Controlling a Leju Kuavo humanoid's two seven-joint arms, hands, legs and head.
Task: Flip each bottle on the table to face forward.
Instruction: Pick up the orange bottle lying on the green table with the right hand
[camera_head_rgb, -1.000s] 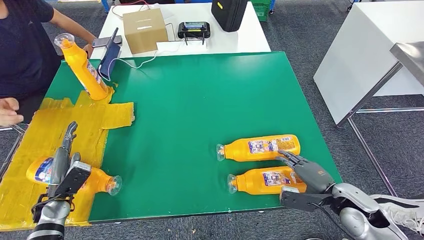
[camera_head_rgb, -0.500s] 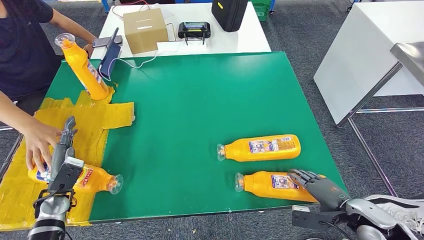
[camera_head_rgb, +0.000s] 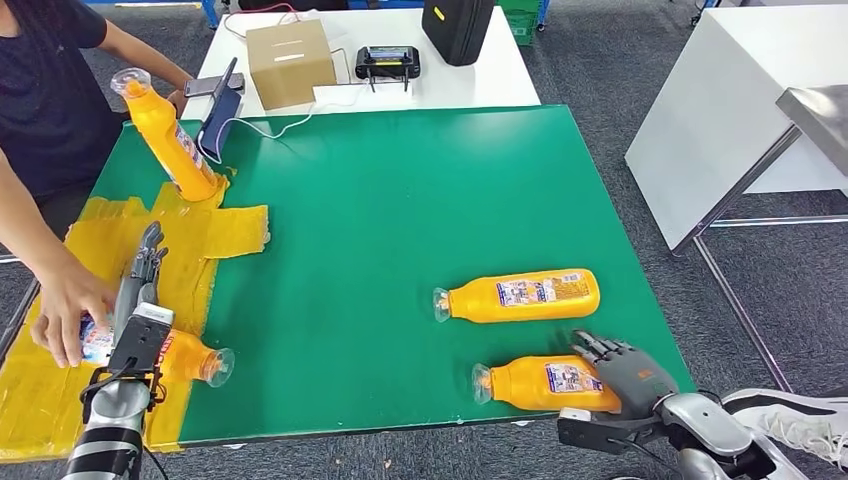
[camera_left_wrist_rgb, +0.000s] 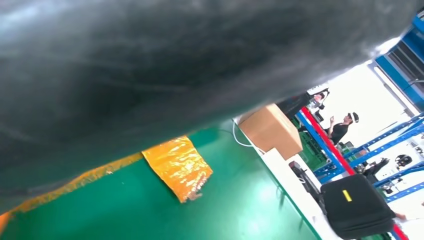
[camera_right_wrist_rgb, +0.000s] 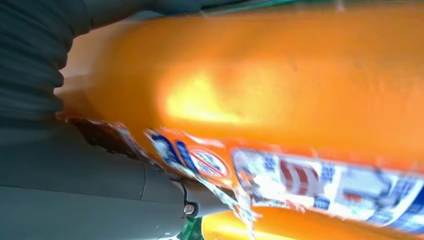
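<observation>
Person's hand (camera_head_rgb: 62, 305) had moved onto left bottle (camera_head_rgb: 170, 352) under our left hand (camera_head_rgb: 140, 290), fingers straight, grip unclear. Right hand (camera_head_rgb: 625, 368) clasped near bottle (camera_head_rgb: 545, 384), dragged it edgeward; far bottle (camera_head_rgb: 520, 295) unchanged. We judged flipping unfinished.

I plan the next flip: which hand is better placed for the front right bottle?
The right hand: it already rests on that orange bottle. The left hand is far across the table.
</observation>
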